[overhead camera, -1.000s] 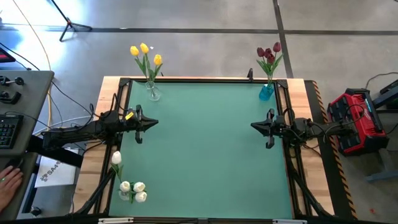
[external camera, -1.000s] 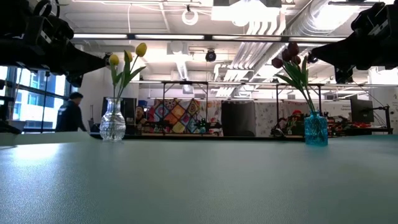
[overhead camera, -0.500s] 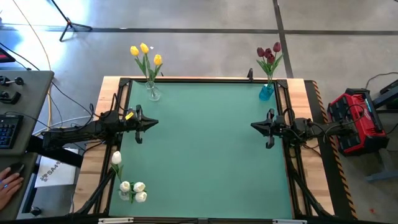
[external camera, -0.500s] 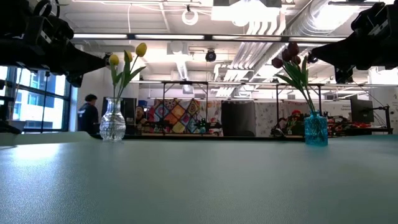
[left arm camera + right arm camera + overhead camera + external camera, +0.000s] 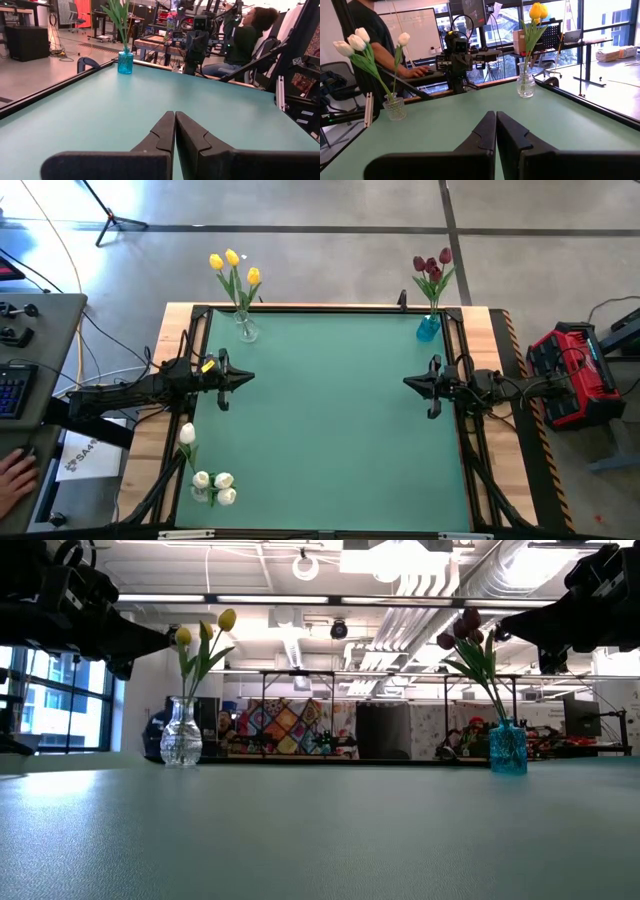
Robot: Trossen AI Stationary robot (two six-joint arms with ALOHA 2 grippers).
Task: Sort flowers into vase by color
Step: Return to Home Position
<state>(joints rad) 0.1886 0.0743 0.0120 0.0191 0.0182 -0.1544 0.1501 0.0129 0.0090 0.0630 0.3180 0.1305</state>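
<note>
Three yellow tulips (image 5: 233,267) stand in a clear glass vase (image 5: 246,331) at the table's far left corner, their stems inside it. Dark red tulips (image 5: 432,268) stand in a blue vase (image 5: 428,328) at the far right corner. White tulips (image 5: 212,483) stand in a clear vase (image 5: 394,108) at the near left corner, one head (image 5: 187,433) leaning toward the far edge. My left gripper (image 5: 246,377) is shut and hovers over the left edge, holding nothing. My right gripper (image 5: 410,383) is shut over the right edge, also holding nothing.
The green mat (image 5: 330,420) lies bare between the two arms. A black frame rail (image 5: 330,308) runs round the table. A red case (image 5: 570,370) sits beyond the right edge. A person's hand (image 5: 12,475) rests on the desk to the left; another person (image 5: 247,30) sits behind the right arm.
Neither arm has moved and the flowers stand as before. In the room behind the table a person has walked to the right and now stands behind the clear vase. The hand at the desk on the left has shifted a little.
</note>
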